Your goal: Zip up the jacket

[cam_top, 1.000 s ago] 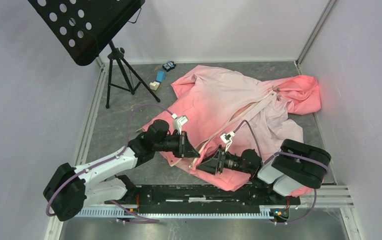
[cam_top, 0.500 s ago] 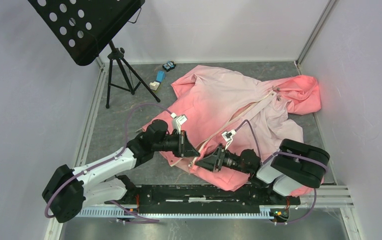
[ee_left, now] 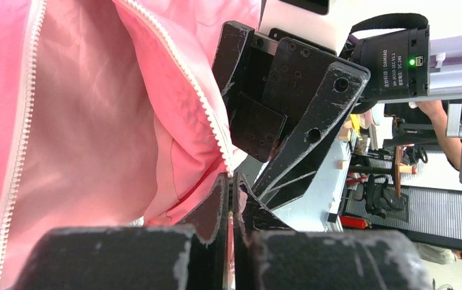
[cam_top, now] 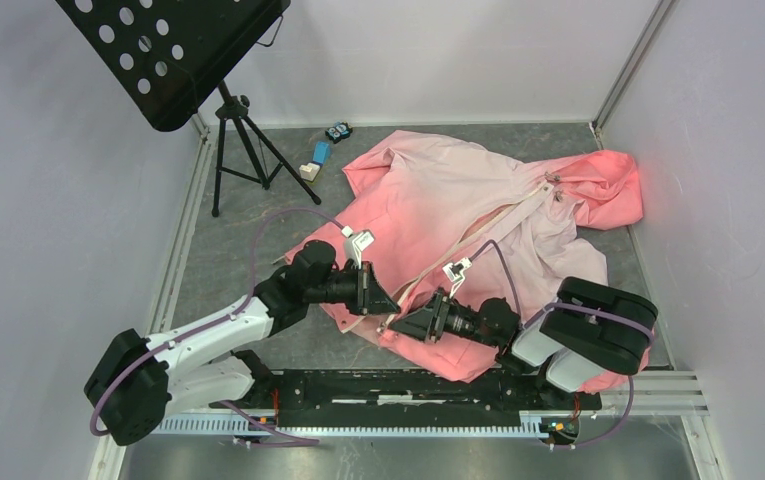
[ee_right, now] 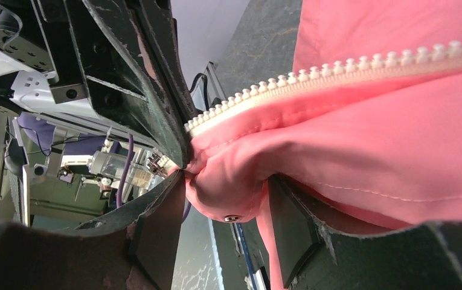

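Left hand [ee_left: 229, 181] was clamped tight on the bottom end of the zipper [ee_left: 207, 115]. Right hand [ee_right: 227, 181] was partly wide just beside it, with the hem loose between its fingers. Jacket [cam_top: 458, 200] lay spread on the desk [cam_top: 238, 260], hood [cam_top: 608, 185] far right, unzipped.

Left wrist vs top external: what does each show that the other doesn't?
Left wrist only: the left gripper shut on the bottom end of one zipper row, its teeth distinct against the jacket. Top external only: the hood at far right, the music stand, small blocks by the far wall. Both: the right gripper tip to tip with the left at the near hem.
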`<state>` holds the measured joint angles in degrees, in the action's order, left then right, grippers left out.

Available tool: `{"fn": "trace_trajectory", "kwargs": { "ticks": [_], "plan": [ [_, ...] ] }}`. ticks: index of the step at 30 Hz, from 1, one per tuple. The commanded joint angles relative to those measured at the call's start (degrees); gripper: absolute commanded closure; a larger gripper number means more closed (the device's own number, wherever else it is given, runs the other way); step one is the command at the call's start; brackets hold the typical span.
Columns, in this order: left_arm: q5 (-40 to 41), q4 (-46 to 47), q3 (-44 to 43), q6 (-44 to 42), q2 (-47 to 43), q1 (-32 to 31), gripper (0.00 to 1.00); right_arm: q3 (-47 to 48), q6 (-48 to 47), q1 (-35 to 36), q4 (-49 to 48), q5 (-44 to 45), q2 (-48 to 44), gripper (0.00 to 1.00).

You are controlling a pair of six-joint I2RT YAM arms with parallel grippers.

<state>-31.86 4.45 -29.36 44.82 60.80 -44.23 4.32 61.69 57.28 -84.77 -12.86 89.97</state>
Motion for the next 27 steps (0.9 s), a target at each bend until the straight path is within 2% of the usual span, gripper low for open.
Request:
{"fn": "trace_trajectory", "kwargs": {
  "ticks": [1, 14, 21, 25, 27],
  "plan": [
    [-0.64, 4.16, 0.19, 1.06, -1.08, -0.16, 0.98, 0.3, -0.89, 0.47, -25.2, 1.01, -2.09, 0.41],
    [-1.28, 3.2, -0.61, -0.34, -2.11, -0.16, 0.98, -1.28, -0.17, 0.47, -27.29, 1.72, -3.58, 0.39],
    [-2.03, 6.17, 1.25, -0.17, -2.37, -0.16, 0.98, -1.05, -0.25, 0.47, -26.35, 1.6, -5.6, 0.39],
    [-3.24, 11.18, 2.13, 2.3, -1.3, -0.15, 0.98, -0.01, 0.24, 0.51, -26.74, 1.51, -4.21, 0.43],
    [-3.61, 11.63, 2.0, 2.57, -0.88, -0.16, 0.98, 0.21, 0.39, 0.56, -27.21, 1.64, -3.91, 0.49]
  ]
}}
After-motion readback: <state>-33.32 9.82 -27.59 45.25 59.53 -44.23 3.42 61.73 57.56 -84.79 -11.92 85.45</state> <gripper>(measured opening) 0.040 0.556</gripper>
